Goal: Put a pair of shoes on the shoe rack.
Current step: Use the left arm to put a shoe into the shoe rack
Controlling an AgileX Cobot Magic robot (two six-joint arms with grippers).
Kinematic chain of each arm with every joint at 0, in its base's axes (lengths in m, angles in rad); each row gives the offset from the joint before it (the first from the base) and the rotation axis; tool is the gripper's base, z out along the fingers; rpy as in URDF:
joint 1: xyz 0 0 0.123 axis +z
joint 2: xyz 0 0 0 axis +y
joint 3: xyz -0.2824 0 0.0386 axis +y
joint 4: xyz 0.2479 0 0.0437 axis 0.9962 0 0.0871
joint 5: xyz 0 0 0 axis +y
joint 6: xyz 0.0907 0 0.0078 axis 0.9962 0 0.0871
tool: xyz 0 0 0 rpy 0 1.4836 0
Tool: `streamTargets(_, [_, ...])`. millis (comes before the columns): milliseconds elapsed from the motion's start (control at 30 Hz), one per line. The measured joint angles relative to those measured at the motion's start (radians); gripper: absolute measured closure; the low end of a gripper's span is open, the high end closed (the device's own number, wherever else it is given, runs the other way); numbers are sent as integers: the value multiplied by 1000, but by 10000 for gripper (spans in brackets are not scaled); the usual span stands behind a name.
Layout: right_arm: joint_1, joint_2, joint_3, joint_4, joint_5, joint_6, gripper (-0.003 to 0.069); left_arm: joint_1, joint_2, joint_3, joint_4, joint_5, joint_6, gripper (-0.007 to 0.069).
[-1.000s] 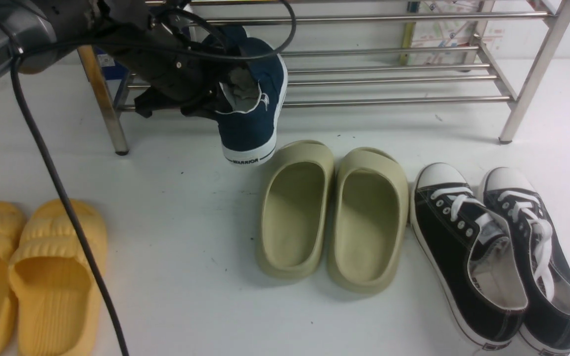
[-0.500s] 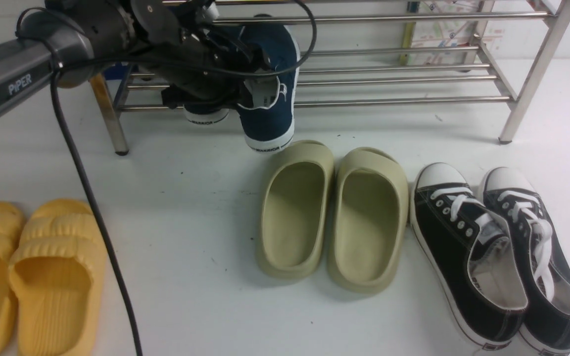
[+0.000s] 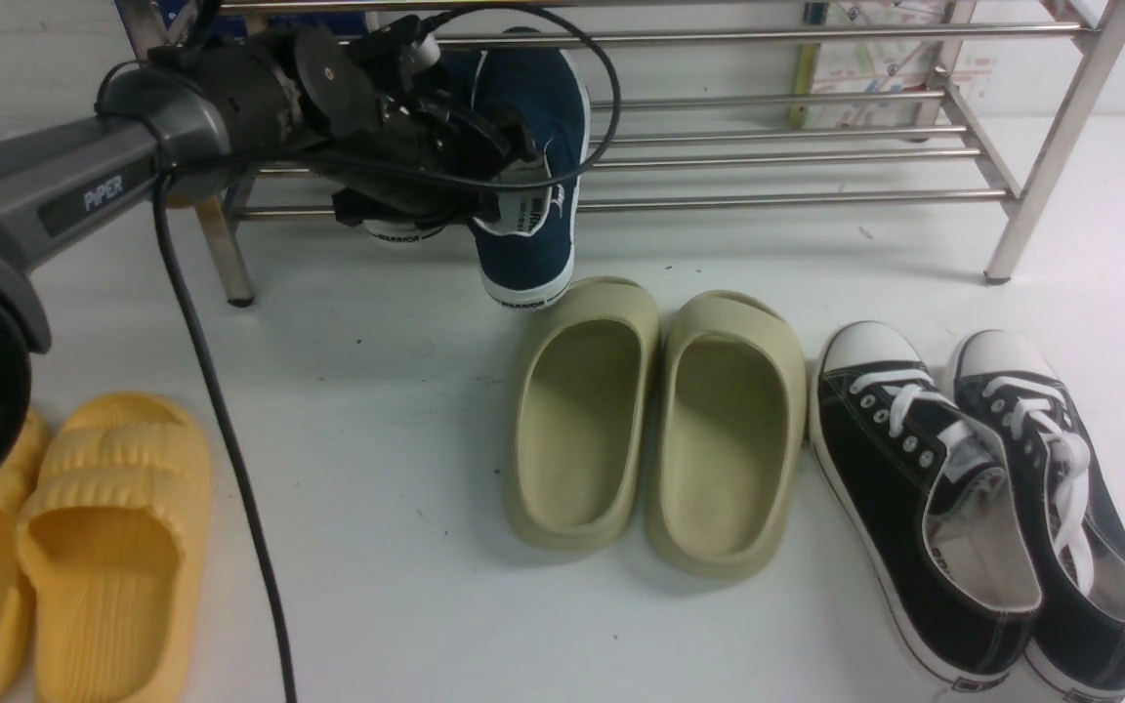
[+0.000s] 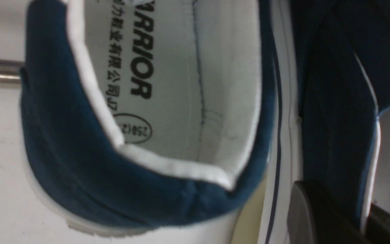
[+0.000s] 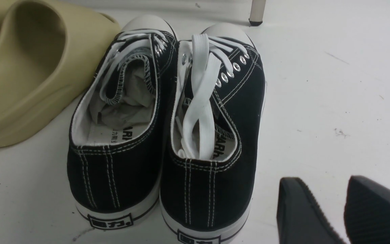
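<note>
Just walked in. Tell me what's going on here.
The left gripper holds one navy slip-on by its side wall at the lower shelf of the shoe rack. The heel hangs past the front bar, and the second navy slip-on sits on the rack beside it. The right gripper is open and empty near the black sneakers. The olive slippers lie on the floor.

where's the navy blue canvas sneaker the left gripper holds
Front view, left of centre: the navy sneaker hangs heel-down at the silver metal shoe rack's front, just behind the olive-green foam slippers.
</note>
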Motion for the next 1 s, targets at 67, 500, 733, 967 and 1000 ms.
streamTargets(67, [0, 0, 0, 0, 0, 0, 413, 0, 3, 0, -1, -17, 2, 622])
streamTargets(500, [0, 0, 0, 0, 0, 0, 413, 0, 2, -4, -8, -91, 2, 458])
streamTargets(733, [0, 0, 0, 1, 0, 0, 413, 0, 0, -5, -12, -90, 2, 333])
streamTargets(967, [0, 0, 0, 1, 0, 0, 413, 0, -53, -5, -11, -1, 16, 319])
streamTargets(1000, [0, 0, 0, 1, 0, 0, 413, 0, -84, -5, -9, 35, 35, 319])
